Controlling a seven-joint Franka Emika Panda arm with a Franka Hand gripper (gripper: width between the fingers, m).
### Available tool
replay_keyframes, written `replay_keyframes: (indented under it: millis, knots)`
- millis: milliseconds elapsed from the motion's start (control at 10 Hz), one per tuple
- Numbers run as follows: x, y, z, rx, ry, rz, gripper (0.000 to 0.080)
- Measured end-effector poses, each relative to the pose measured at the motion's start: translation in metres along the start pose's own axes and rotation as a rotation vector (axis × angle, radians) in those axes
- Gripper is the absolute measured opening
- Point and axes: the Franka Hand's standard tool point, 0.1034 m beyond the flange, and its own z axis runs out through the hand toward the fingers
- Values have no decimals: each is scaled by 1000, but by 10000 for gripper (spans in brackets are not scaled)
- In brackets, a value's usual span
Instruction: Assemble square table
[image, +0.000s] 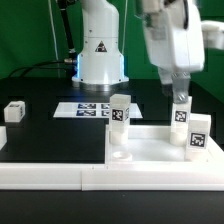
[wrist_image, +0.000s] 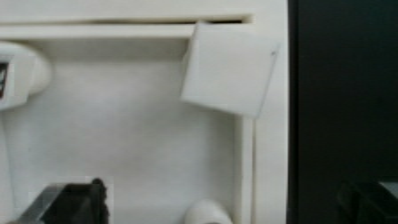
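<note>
marker board (image: 88, 109), black table (image: 55, 135), white border rail (image: 40, 176)

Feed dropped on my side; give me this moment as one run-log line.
step: fitting legs | pincer: over leg on tabletop | grip: unclear | second leg: upright on tabletop | loose leg: on table

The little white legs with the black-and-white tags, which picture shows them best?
The exterior view. There you can count four legs: one alone at that view's left, one standing in the middle, one under the pincer, and one at the right. The wrist view shows a plain white block close up, with only part of a tag visible at the left edge.
</note>
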Motion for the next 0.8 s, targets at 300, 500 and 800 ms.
replay_keyframes:
  millis: [300, 500, 800]
  knots:
    - [12, 4, 1, -5, 5, -219, 649]
    - [13, 4, 1, -6, 5, -378, 649]
    - [28, 16, 5, 0, 30, -688, 649]
